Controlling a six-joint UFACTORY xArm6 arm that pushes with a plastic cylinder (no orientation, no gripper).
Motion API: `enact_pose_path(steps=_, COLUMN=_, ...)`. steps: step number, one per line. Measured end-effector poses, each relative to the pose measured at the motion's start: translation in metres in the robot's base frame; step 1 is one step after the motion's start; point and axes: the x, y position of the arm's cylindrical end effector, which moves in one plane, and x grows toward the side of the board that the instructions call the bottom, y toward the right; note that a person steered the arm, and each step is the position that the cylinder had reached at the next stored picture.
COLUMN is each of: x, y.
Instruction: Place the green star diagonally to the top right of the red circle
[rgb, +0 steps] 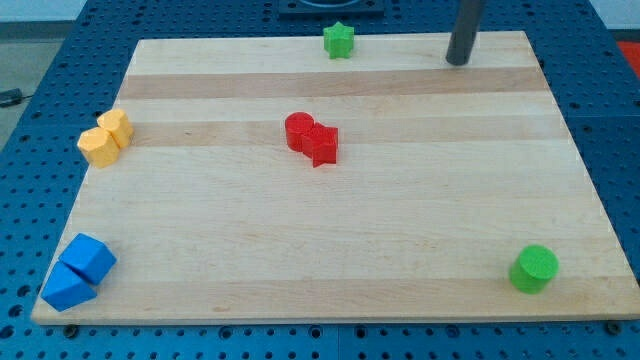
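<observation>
Eight blocks on wooden board (400, 260): green star (339, 40) at the view's top edge, red circle (299, 131) near centre touching red star (322, 145), two yellow blocks (106, 138) at left, two blue blocks (78, 272) at bottom left, green cylinder (534, 268) at bottom right. Rod tip (457, 62) near top edge, well right of green star, touching nothing. No claw: bare rod only, gripping nothing.

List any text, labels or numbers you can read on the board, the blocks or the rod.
None: no readable text anywhere in the view.
The wooden board is bare.
The green star, red circle and the other blocks carry no markings.
The rod above my tip is plain and dark.
</observation>
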Motion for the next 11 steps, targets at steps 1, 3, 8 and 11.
enact_pose_path(steps=1, x=-0.037, y=-0.032)
enact_pose_path(steps=3, x=-0.037, y=-0.089)
enact_pose_path(steps=8, x=-0.017, y=-0.249)
enact_pose_path(steps=11, x=0.002, y=-0.164)
